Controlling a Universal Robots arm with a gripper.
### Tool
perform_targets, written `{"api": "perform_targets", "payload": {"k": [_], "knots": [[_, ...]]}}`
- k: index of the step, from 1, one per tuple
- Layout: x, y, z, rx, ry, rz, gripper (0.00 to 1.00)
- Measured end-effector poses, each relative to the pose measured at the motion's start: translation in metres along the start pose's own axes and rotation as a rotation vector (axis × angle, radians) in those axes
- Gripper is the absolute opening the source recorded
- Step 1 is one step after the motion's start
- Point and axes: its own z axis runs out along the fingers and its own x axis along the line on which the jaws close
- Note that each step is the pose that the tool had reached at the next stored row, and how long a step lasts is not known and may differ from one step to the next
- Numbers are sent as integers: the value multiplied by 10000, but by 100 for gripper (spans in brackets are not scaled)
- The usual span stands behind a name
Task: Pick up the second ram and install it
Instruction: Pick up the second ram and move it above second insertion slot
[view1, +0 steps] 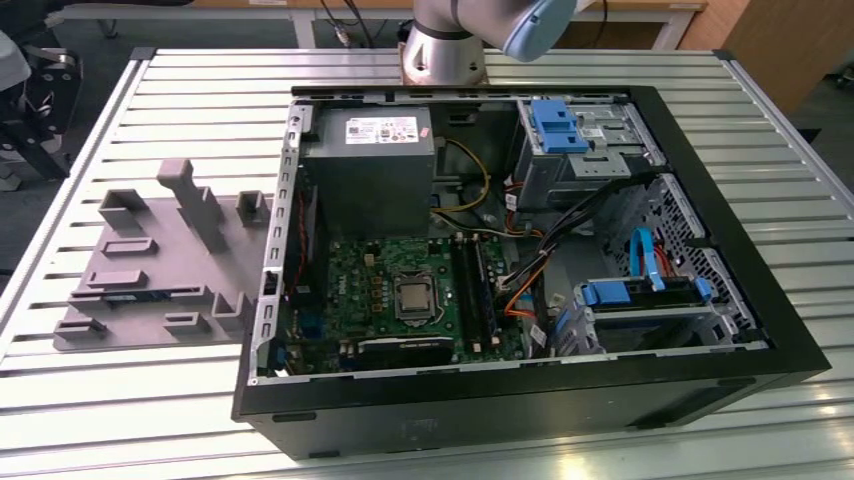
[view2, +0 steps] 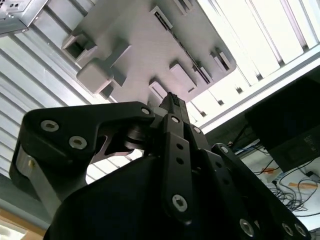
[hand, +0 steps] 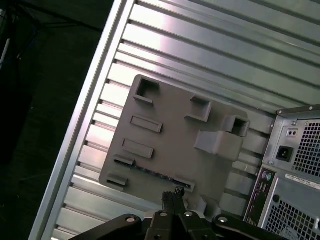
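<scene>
A slatted metal table (view1: 160, 100) gleamed under bright overhead light. Wooden furniture (view1: 787, 50) stood beyond it, and loose cables (view2: 295, 187) lay on a pale surface (view2: 260, 160).

- The exterior view looks steeply down from high above onto the counter (view1: 200, 110), taking in the whole open computer case (view1: 534, 405) and grey tray (view1: 150, 255).
- Both wrist views sit close behind the tool (hand: 173, 196) (view2: 173, 102), looking along it to the same grey tray (hand: 170, 125) (view2: 145, 45) beyond its tip.
</scene>
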Motion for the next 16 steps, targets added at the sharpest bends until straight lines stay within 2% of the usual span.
{"api": "perform_targets", "payload": {"k": [16], "knots": [[3,0,4,-56,109,-2475,11]]}}
